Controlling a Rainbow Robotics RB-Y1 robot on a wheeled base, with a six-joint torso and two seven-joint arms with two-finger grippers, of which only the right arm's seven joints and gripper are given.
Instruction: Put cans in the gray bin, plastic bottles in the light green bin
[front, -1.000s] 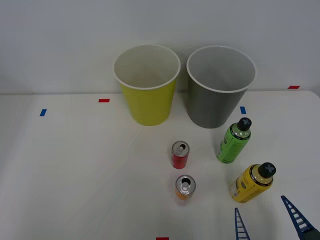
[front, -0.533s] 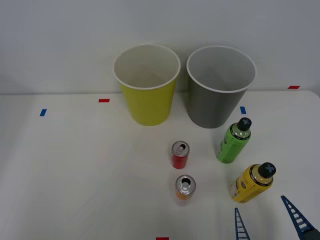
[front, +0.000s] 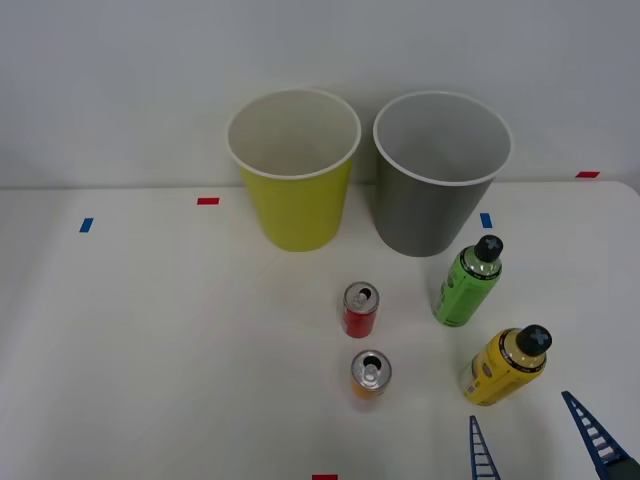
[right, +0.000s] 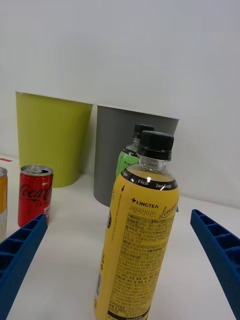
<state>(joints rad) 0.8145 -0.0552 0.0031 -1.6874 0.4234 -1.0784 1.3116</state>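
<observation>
White worktop (front: 150, 350) is carrying everything, with a plain pale wall rising behind. Nothing is sitting in either bin yet, so sorting is not yet begun.

Light green bin (front: 294, 170) and gray bin (front: 440, 172) are standing upright side by side at the far edge, just apart, mouths open.

Yellow bottle (front: 505, 366) is standing nearest the right gripper (front: 540, 445), green bottle (front: 467, 281) beyond it, near the gray bin's foot. In the wrist view the yellow bottle (right: 140, 235) is sitting between the spread blue fingers (right: 20, 255), not touched by either; gripper is released and holding nothing.

Red can (front: 360, 309) and orange can (front: 370, 375) are standing upright toward the robot's left of the bottles, one behind the other, near but apart.

Handling judgement: bottle is looking full, so moderately heavy; thin plastic wall likely giving under squeeze, label film likely slippery. Best hold is probably around the labelled mid-body, below the shoulder. Cans, open-topped, are probably light and dent-prone.
</observation>
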